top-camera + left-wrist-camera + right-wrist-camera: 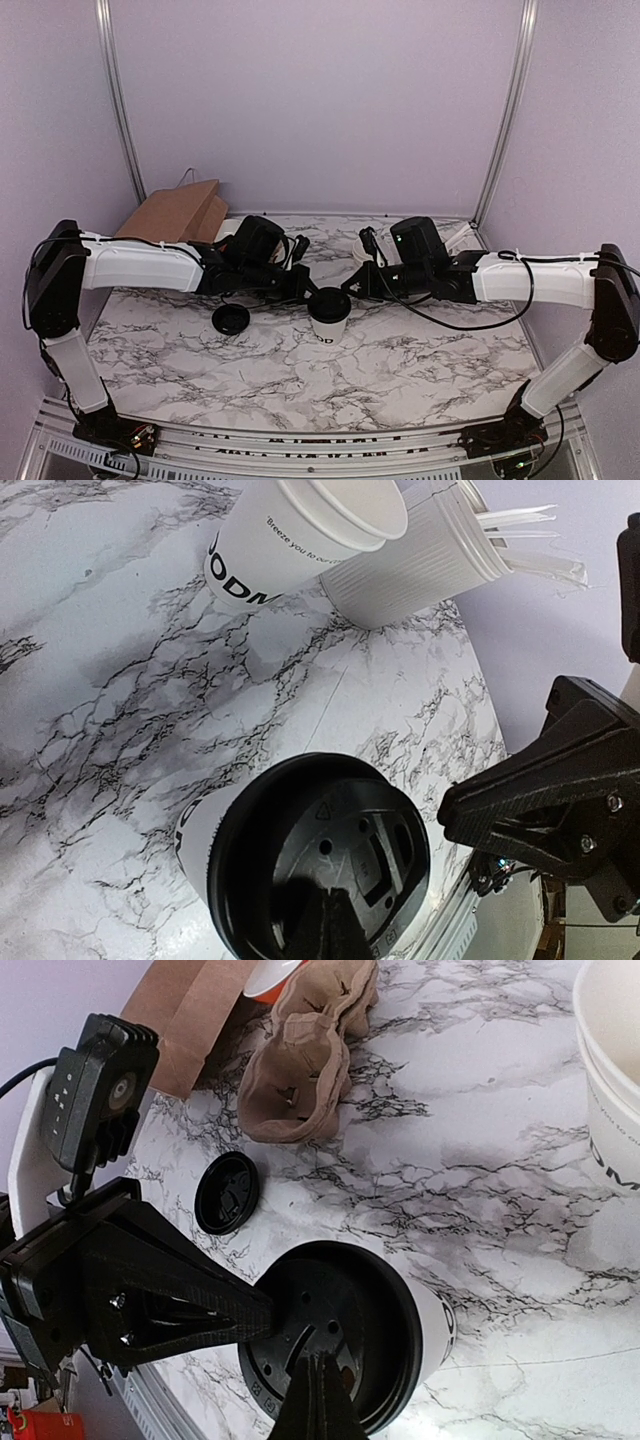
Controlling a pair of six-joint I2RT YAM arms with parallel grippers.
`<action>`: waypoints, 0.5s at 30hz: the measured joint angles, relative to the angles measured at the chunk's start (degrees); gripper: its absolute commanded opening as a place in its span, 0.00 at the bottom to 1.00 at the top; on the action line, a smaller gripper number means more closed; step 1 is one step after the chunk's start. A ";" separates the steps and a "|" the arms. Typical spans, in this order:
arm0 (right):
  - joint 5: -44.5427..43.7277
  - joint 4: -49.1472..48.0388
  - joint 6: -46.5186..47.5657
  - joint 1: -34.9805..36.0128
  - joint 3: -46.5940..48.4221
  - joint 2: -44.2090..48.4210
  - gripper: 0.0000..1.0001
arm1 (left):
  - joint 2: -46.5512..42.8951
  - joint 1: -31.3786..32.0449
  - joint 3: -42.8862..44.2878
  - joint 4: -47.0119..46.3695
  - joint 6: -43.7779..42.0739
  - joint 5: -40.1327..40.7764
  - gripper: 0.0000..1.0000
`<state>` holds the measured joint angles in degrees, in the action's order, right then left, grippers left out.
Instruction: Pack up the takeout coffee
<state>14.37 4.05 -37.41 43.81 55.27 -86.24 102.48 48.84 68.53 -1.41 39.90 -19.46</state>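
The takeout coffee cup (325, 334), white with black lettering, stands mid-table with a round black lid (329, 303) on top. My left gripper (305, 291) comes in from the left and my right gripper (351, 287) from the right, both shut, with their tips at the lid. In the left wrist view the shut left gripper (336, 918) sits over the lid (330, 845). In the right wrist view the shut right gripper (318, 1388) sits over the lid (345, 1310), and the left gripper's fingers (215, 1312) reach its rim. Neither holds anything.
A second black lid (231, 319) lies loose left of the cup. A brown paper bag (175, 214) lies at the back left, with a pulp cup carrier (310, 1050) beside it. Nested white cups (300, 535) and a ribbed tub with utensils (420, 560) stand behind.
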 measured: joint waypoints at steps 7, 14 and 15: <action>0.00 0.09 0.02 0.00 -0.02 0.00 0.00 | -1.70 0.00 0.09 0.63 0.48 -0.11 0.00; 0.04 0.09 0.00 0.00 -0.02 0.00 0.00 | -3.15 -0.39 -0.35 -1.11 2.43 -1.90 0.00; 0.04 0.09 0.00 0.00 -0.02 0.00 0.00 | -3.41 -0.55 -0.96 -2.27 2.97 -2.43 0.00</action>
<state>14.41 4.14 -37.41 43.81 55.24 -86.24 99.07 48.29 67.57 -3.68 42.87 -21.89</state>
